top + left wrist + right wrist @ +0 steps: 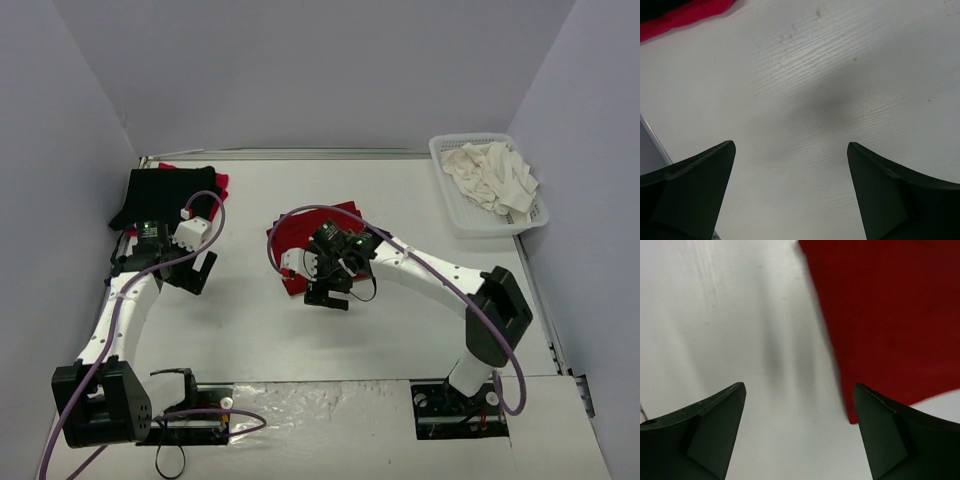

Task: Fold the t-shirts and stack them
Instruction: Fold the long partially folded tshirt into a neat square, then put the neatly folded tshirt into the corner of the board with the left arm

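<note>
Dark red t-shirt flat | right hand spread at its edge

Dark red t-shirt centre, black t-shirt over bright red t-shirt, cream t-shirt crumpled

The dark red t-shirt is partly covered by the right gripper from above and cut off at the top and right edges in the right wrist view. The bright red t-shirt is largely hidden under the black t-shirt.

No legible text anywhere (labels, brands, numbers).
</note>
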Controlling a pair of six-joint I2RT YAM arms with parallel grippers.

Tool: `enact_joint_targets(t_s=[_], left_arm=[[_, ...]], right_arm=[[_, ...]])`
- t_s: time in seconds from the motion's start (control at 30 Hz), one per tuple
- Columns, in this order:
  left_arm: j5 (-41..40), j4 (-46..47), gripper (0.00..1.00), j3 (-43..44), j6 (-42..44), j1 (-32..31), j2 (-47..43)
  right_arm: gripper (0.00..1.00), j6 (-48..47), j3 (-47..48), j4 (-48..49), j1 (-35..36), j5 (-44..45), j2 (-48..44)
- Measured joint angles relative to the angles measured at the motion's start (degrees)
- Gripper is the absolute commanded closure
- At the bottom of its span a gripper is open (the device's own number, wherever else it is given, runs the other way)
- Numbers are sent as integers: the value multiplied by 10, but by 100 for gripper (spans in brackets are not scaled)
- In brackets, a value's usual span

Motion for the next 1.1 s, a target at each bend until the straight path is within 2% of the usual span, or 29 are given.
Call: enact_joint_targets(t_s=[0.17, 0.33, 0.77, 1.1], left_arm=[[1, -5, 6, 8, -5, 0, 10], [0, -5, 6, 8, -8, 0, 13], [-4, -5, 6, 8, -10, 0, 11], [-4, -5, 6, 8, -10, 0, 8]], right_arm=[[21, 8, -5, -25, 1, -63, 72], [18, 16, 15, -36, 6, -83, 116], [16, 21, 120, -32, 59, -65, 218], [17, 18, 153, -21, 69, -2, 218]])
